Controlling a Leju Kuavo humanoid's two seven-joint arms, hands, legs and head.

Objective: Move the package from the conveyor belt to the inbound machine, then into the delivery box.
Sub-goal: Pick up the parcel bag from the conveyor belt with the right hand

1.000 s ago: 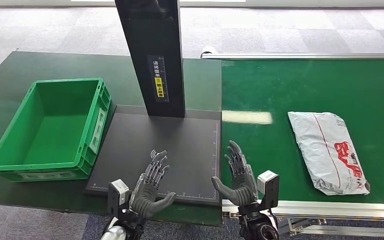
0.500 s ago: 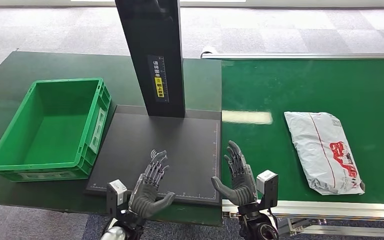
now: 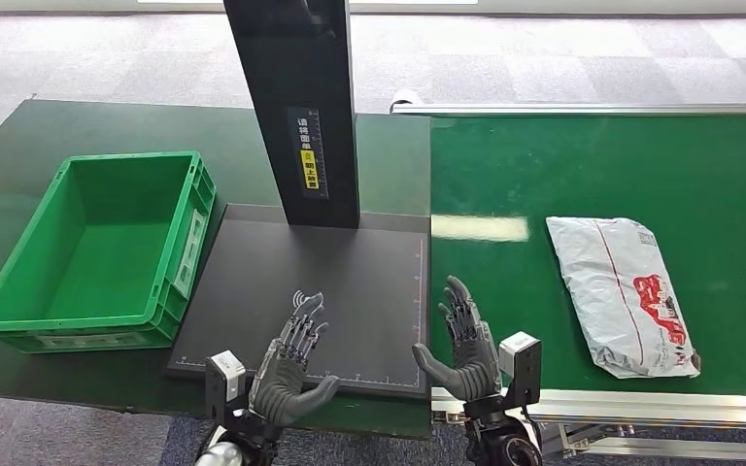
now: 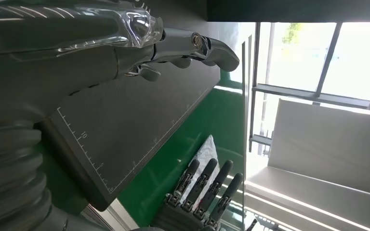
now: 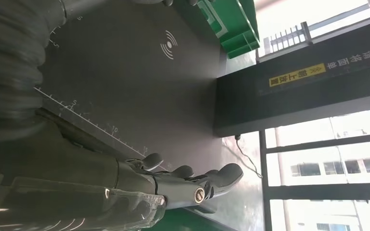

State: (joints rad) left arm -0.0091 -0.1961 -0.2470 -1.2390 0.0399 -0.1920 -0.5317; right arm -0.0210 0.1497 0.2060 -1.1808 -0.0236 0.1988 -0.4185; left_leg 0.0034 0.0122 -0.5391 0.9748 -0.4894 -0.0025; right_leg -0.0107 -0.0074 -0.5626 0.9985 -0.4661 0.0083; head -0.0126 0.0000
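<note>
The package [image 3: 624, 294], a soft, crinkled grey-white plastic mailer with red print, has slid along the conveyor belt [image 3: 505, 175] toward the robot since a second ago, so pickup is near. It lies flat by the belt's near edge. The left robot hand [image 3: 289, 364] and right robot hand [image 3: 464, 342] hover spread and empty, the left over the matte black inbound machine's front edge, the right over the belt's near left corner. The rigid green delivery box [image 3: 10, 282] waits at the tabletop's left.

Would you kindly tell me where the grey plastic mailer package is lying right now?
In the head view, the grey plastic mailer package lies flat on the green conveyor belt, to the right of the right hand, untouched.
</note>
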